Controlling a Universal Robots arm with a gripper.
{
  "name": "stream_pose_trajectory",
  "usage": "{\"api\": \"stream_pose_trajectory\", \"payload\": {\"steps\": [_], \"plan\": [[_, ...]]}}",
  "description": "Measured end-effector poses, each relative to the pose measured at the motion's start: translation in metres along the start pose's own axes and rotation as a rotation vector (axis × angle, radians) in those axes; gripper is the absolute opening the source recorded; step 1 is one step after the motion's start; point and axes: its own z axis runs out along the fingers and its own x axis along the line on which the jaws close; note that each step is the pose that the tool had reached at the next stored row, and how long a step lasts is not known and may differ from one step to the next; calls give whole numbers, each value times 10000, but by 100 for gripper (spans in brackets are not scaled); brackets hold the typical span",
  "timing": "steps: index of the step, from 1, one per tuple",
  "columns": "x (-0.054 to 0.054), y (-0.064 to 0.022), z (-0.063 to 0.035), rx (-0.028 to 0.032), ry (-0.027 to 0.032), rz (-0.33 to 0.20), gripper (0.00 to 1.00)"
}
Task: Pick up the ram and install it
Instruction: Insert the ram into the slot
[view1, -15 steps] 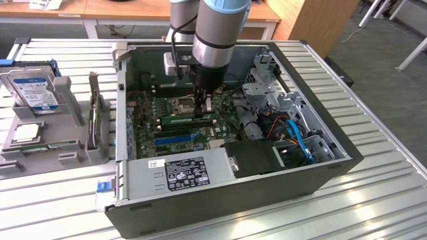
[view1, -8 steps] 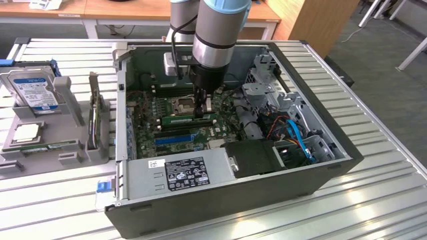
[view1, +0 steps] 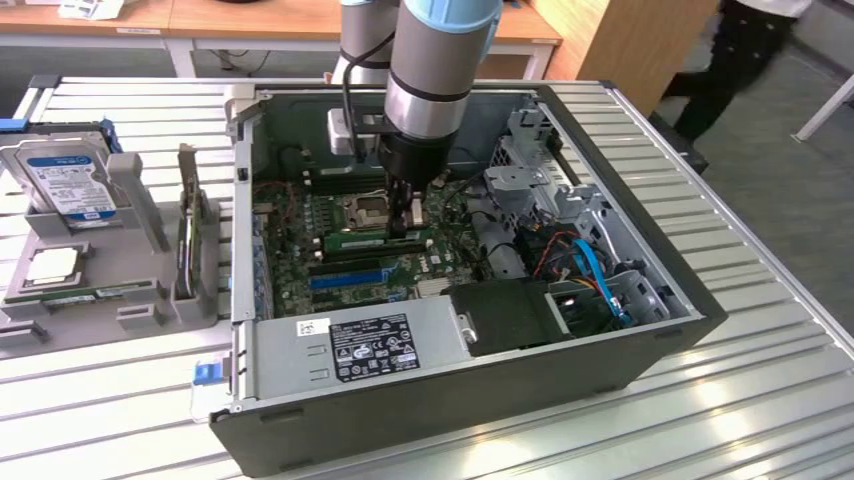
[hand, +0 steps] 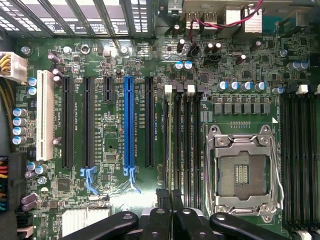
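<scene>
**Seating the memory stick in its slot**

Nearest to the exterior camera sits the grey power supply box (view1: 360, 345) with a black label, at 6 o'clock inside the open black computer case (view1: 641, 345). Beyond it, on the green motherboard (view1: 300, 215), the ram (view1: 360, 241), a long thin green circuit-board stick, stands on its edge at a memory slot. It is at 6 o'clock from the square silver processor socket (view1: 367, 208).

The black gripper (view1: 404, 222) hangs straight above the stick's 3 o'clock half. In the wrist view the gripper (hand: 170, 196) has its jaws narrow, and I judge that they pinch the stick.

The step in hand seems to be the pressing in. To do it well, the stick should be upright and parallel with the slot. The push should be straight and even, because a grip off the middle can tip one end.

Farther, at 9 o'clock from the case, a grey holder (view1: 134, 230) carries a silver hard drive (view1: 67, 185). Wooden desks (view1: 267, 18) stand at 12 o'clock.
</scene>
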Motion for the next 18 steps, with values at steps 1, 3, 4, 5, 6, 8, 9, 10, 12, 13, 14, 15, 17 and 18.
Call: {"api": "stream_pose_trajectory", "payload": {"steps": [1, 3, 4, 5, 6, 8, 9, 10, 12, 13, 14, 15, 17, 18], "plan": [[0, 0, 3, -1, 2, 0, 11], [0, 0, 3, -1, 2, 0, 11], [0, 0, 3, -1, 1, 0, 11], [0, 0, 3, -1, 1, 0, 11], [0, 0, 4, -1, 1, 0, 11], [0, 0, 3, -1, 1, 0, 11], [0, 0, 3, -1, 2, 0, 11], [0, 0, 4, -1, 1, 0, 11], [0, 0, 4, -1, 1, 0, 11], [0, 0, 3, -1, 2, -5, 11], [0, 0, 3, -1, 3, -23, 11], [0, 0, 3, -3, 3, -48, 11], [0, 0, 4, -5, 5, -102, 11], [0, 0, 4, -6, 6, -130, 11]]}}
